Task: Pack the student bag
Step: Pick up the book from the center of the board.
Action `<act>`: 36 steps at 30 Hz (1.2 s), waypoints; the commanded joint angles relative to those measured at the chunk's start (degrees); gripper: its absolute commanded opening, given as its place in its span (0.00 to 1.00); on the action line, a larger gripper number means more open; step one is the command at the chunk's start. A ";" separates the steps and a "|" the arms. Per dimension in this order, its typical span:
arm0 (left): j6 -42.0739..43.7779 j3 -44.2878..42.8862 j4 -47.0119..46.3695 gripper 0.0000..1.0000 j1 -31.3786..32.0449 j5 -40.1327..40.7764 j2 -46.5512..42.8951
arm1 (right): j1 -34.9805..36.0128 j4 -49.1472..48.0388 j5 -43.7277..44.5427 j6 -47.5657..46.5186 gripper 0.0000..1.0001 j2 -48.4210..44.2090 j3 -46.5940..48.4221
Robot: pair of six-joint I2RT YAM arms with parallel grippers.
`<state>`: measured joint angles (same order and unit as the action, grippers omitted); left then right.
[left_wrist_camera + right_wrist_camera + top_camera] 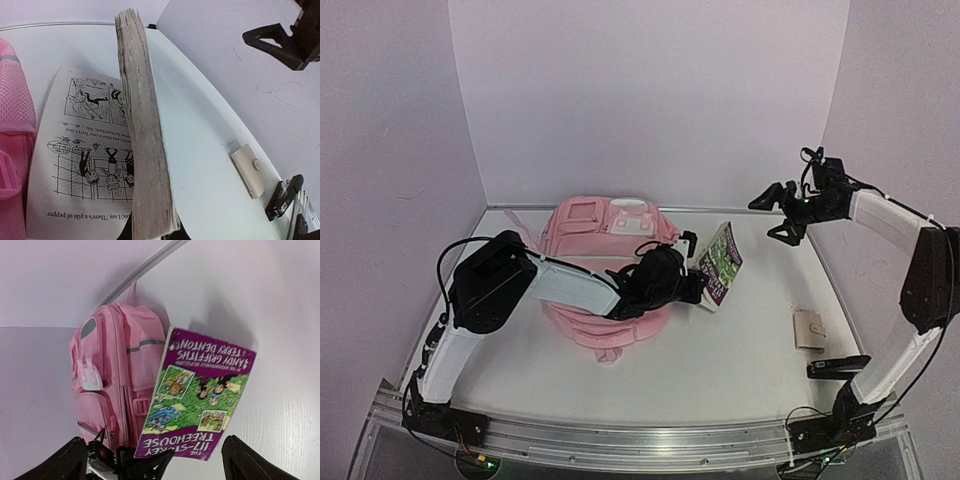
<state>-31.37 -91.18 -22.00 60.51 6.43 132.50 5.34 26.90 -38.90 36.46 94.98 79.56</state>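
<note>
From above and behind the arm bases we look down over the whole table (pixel 720 350). Our left wrist view sits close against the book's (pixel 145 140) page edge, facing rightward. Our right wrist view faces leftward from farther off. All three share the book and the student bag (pixel 110 370).

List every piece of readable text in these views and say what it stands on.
"THE 117-STOREY TREEHOUSE": cover of the book, upside down in the right wrist view.
"ANDY GRIFFITHS & TERRY DENTON": same cover.
"There's a pile of pepper": open page of the book, left wrist view.
Speech bubbles and other lines on that page: too small or cut off to read.
White patch on the student bag: nothing legible.
</note>
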 commanded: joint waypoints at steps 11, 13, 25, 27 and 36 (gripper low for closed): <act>0.69 6.32 -20.55 0.00 -1.79 -11.40 -20.41 | -2.97 -3.54 -18.90 -10.01 0.98 -6.22 -7.50; 0.13 7.20 -22.21 0.00 -1.76 -15.00 -21.38 | -2.89 -5.59 -20.59 -8.63 0.98 -6.18 -7.40; -10.27 12.42 -26.64 0.00 -2.27 -30.72 -24.71 | -0.12 -18.32 -28.72 -1.89 0.90 -7.83 -4.60; -11.72 13.37 -26.23 0.00 -2.75 -31.23 -25.41 | 0.62 -19.26 -29.15 -1.48 0.76 -8.47 -4.49; -17.30 19.19 -28.78 0.02 -5.44 -25.82 -27.50 | 2.12 -21.69 -28.06 1.74 0.32 -9.21 -2.57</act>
<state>-44.77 -73.74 -44.46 56.05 -20.62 108.02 6.39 10.68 -64.98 36.91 88.41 72.69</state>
